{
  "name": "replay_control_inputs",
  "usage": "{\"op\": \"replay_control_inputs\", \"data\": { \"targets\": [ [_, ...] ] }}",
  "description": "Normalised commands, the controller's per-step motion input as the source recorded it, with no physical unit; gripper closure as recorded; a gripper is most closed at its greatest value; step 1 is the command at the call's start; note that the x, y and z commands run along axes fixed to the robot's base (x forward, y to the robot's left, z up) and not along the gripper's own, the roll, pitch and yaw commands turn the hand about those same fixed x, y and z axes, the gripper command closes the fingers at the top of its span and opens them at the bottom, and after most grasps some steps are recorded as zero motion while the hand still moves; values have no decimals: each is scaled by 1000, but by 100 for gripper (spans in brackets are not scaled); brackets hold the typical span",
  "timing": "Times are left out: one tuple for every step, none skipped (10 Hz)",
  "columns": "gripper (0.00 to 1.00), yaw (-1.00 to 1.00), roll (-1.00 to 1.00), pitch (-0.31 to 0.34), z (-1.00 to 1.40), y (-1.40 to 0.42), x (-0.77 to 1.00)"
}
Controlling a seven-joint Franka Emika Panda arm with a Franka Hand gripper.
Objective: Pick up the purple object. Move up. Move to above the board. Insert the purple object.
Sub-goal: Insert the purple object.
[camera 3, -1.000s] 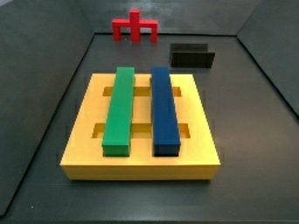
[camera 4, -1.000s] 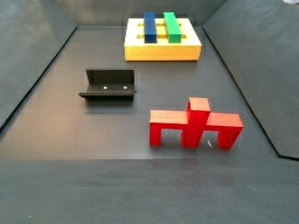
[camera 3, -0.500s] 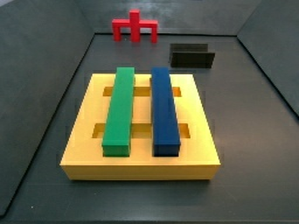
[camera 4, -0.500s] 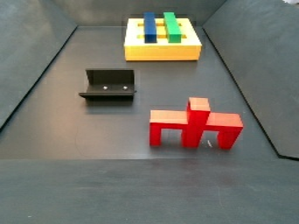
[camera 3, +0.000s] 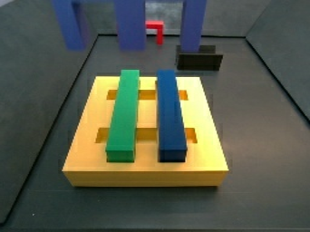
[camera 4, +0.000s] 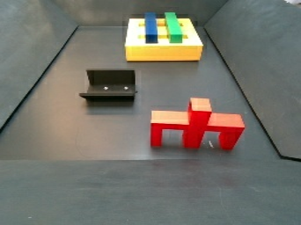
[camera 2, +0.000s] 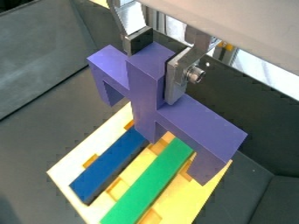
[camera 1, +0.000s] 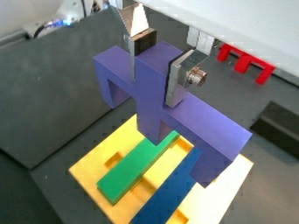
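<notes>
My gripper (camera 1: 160,63) is shut on the central stem of the purple object (camera 1: 205,122), and it shows the same way in the second wrist view (camera 2: 159,59). The purple object (camera 2: 198,122) hangs above the yellow board (camera 1: 87,166), over the green bar (camera 1: 135,166) and the blue bar (camera 1: 176,192). In a side view only the purple legs (camera 3: 127,23) show at the top, above the board's (camera 3: 145,172) far edge; the gripper is out of frame there. Another side view shows the board (camera 4: 165,54) but neither the purple object nor the gripper.
A small red piece (camera 4: 194,127) stands on the floor away from the board, also seen behind the purple legs (camera 3: 155,30). The dark fixture (camera 4: 109,85) stands between them, near the board's far right corner (camera 3: 200,60). Grey walls enclose the floor.
The purple object's legs have come into a side view at the top, above the board's far edge. The board, red piece and fixture have not moved.
</notes>
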Motion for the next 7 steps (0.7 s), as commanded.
{"op": "replay_control_inputs", "data": {
  "targets": [
    [100,117,310,-163,-631,-417,-83],
    [100,83,359,-104,-537,-500,0],
    [100,140,284,-96,-626,-466,160],
    [100,194,104,-97,-694,-369,231],
    [100,209,70,-20,-534,-243,346],
    [100,237,147,26,-346,-83,417],
    [100,223,47,14,-334,0,346]
  ]
}}
